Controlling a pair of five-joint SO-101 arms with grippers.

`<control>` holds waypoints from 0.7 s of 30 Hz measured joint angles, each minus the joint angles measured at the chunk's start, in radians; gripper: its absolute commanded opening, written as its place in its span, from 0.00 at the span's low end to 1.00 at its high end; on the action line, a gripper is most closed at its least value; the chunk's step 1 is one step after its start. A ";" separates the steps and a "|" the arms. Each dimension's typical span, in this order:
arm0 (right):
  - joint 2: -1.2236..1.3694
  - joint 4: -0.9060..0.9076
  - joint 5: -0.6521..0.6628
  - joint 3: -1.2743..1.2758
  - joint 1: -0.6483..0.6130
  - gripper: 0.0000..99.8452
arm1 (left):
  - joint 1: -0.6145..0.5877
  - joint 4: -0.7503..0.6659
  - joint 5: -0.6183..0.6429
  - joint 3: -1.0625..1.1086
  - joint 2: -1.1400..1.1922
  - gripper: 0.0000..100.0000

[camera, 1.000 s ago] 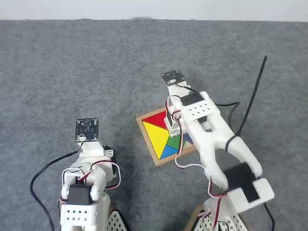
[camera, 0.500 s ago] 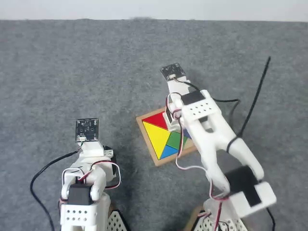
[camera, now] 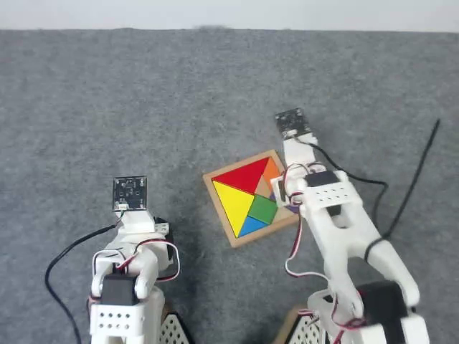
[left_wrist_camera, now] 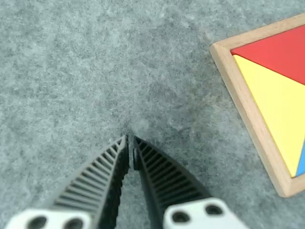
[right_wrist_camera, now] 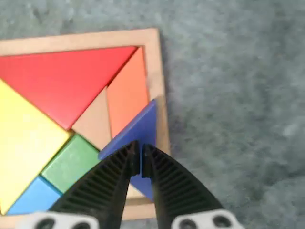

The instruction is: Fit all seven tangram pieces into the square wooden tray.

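Lastly, the dark blue piece point(right_wrist_camera: 143, 123) is seen unseated across the tray point(right_wrist_camera: 95, 39) rim; 1 inward push by the pressed-together right gripper point(right_wrist_camera: 138, 145) is judged necessary.

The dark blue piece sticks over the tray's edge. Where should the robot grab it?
Probably by its outer edge, coming from above, outside the tray. The dark blue piece overlaps the tray rim there, leaving that edge free; the orange piece and tan piece hem its inner sides.
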 measured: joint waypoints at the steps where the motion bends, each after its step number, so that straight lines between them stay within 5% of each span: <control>1: 0.020 0.008 -0.002 -0.011 0.003 0.01 | 0.000 0.000 0.000 0.000 0.000 0.01; 12: 0.066 0.044 -0.002 -0.063 0.002 0.01 | 0.000 0.000 0.000 0.000 0.000 0.01; 21: 0.160 0.038 0.003 -0.167 -0.138 0.01 | 0.000 0.000 0.000 0.000 0.000 0.01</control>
